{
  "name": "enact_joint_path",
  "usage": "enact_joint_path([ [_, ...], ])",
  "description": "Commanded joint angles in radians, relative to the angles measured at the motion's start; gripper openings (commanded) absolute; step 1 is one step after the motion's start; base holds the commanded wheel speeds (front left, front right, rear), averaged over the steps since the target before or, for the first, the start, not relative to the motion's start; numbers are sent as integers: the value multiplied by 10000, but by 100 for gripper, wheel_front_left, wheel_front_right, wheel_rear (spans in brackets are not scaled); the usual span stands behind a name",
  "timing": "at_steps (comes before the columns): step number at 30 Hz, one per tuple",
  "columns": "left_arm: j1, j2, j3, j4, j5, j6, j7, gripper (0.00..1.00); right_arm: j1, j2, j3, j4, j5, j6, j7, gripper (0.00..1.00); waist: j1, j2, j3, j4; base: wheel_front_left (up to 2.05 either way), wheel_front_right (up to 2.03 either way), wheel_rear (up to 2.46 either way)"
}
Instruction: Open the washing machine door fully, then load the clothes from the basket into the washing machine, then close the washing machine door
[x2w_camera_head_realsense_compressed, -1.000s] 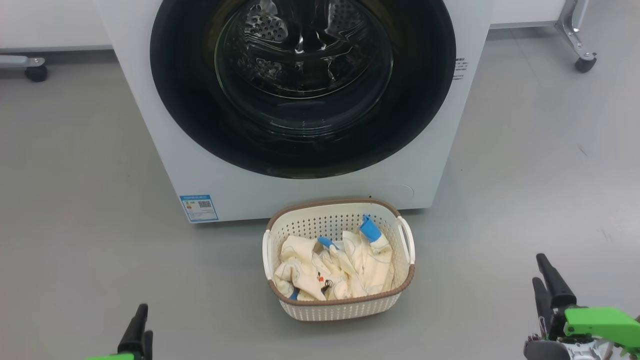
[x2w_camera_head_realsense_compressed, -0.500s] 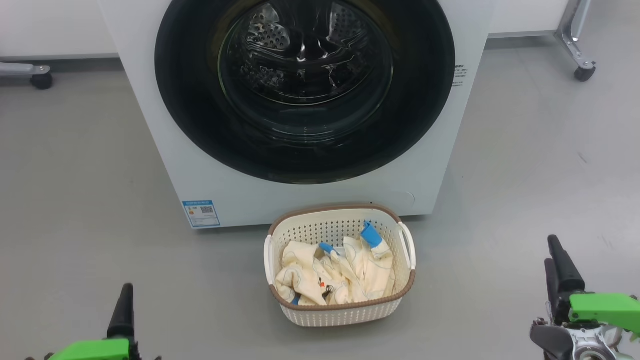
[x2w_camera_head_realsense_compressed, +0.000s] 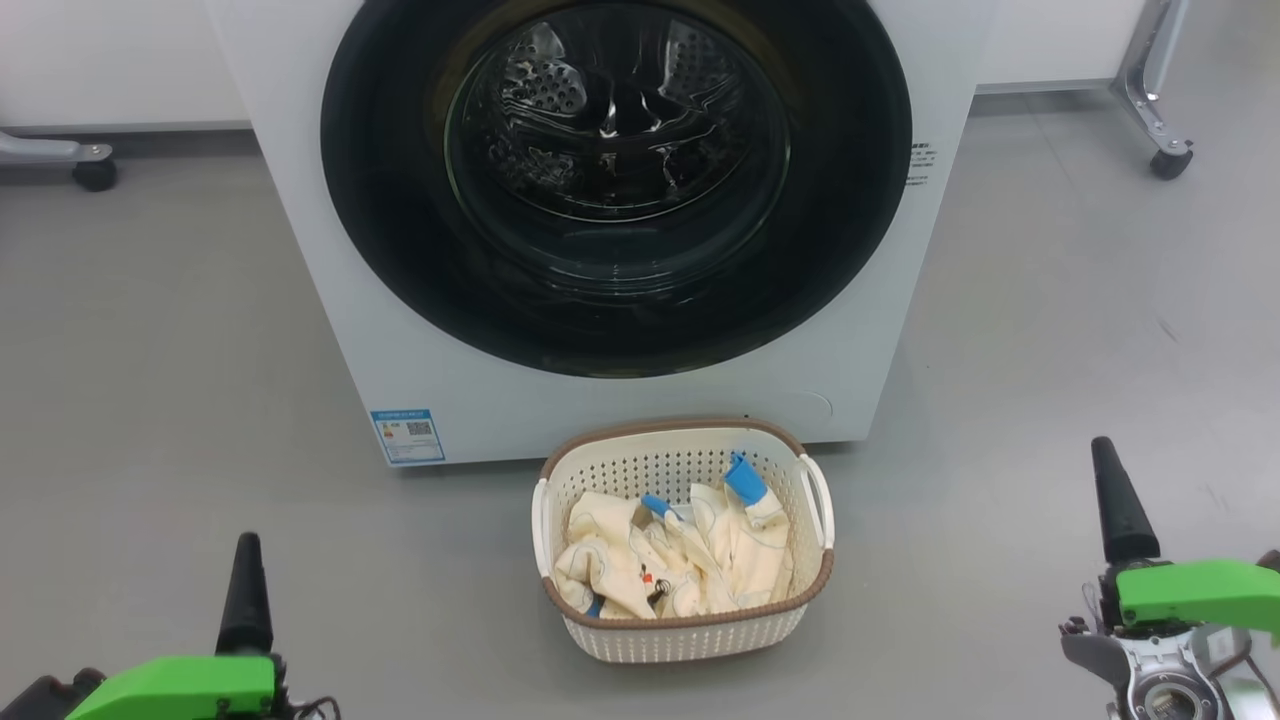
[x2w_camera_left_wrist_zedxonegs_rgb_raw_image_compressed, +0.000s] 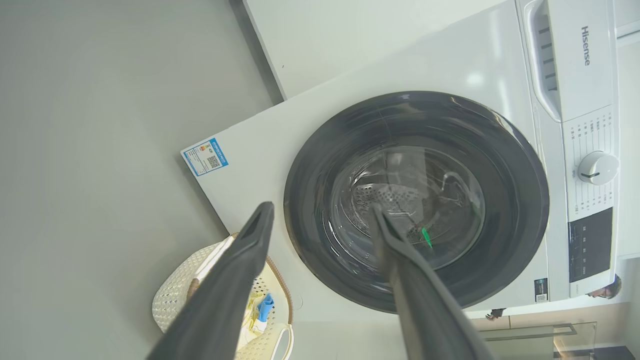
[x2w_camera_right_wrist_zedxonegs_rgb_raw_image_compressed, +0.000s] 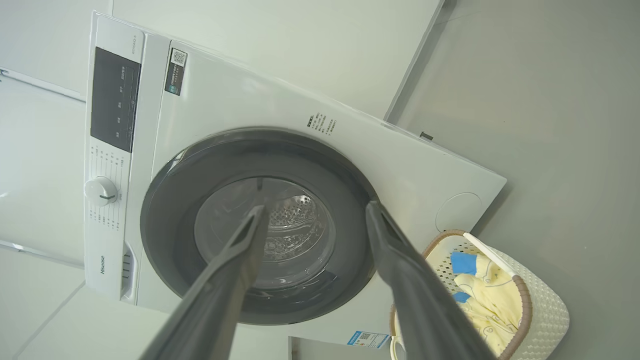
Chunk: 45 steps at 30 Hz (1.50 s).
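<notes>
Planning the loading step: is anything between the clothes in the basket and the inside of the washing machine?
Yes: the washing machine door is shut across the port of the washing machine, above the clothes lying in the basket. Nothing else visible stands between.

Floor: smooth matt grey floor (x2w_camera_head_realsense_compressed: 150, 330), seamless, evenly lit, with faint scuff marks at the right.
Rear: plain white wall (x2w_camera_head_realsense_compressed: 110, 60) with a dark strip (x2w_camera_head_realsense_compressed: 180, 130) along its foot.
Furniture: grey metal leg on a black caster wheel (x2w_camera_head_realsense_compressed: 95, 172) at far left. Angled silver metal leg on a black caster (x2w_camera_head_realsense_compressed: 1165, 160) at far right.
</notes>
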<state>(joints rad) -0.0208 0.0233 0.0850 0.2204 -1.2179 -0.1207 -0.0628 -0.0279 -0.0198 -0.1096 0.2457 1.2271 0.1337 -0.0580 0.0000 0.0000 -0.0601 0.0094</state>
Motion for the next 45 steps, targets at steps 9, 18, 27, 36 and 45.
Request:
enact_joint_path([
  [9,-615,180,-45,-877,1339,247,-327,100,-714,-192,77,-661,-1548,-17,-368,100,0,0,-36,45,0,0,0],
  [18,-551,195,-439,-1035,2481,256,-620,100,-775,-211,292,-891,-3516,-19,-662,100,0,0,-83,61,0,0,0],
  [27,-511,210,-869,-1063,4554,459,-884,100,-823,-229,536,-841,-4857,-21,-928,100,0,0,-179,22,0,0,0],
  [36,-515,224,-1355,-969,7035,786,-1149,100,-932,-247,704,-546,-5840,-23,-1193,100,0,0,-287,-50,0,0,0],
  [45,-566,282,-1867,-929,9535,1295,-1413,100,-1005,-265,919,-219,-7145,-26,-1458,100,0,0,-352,-115,0,0,0],
])
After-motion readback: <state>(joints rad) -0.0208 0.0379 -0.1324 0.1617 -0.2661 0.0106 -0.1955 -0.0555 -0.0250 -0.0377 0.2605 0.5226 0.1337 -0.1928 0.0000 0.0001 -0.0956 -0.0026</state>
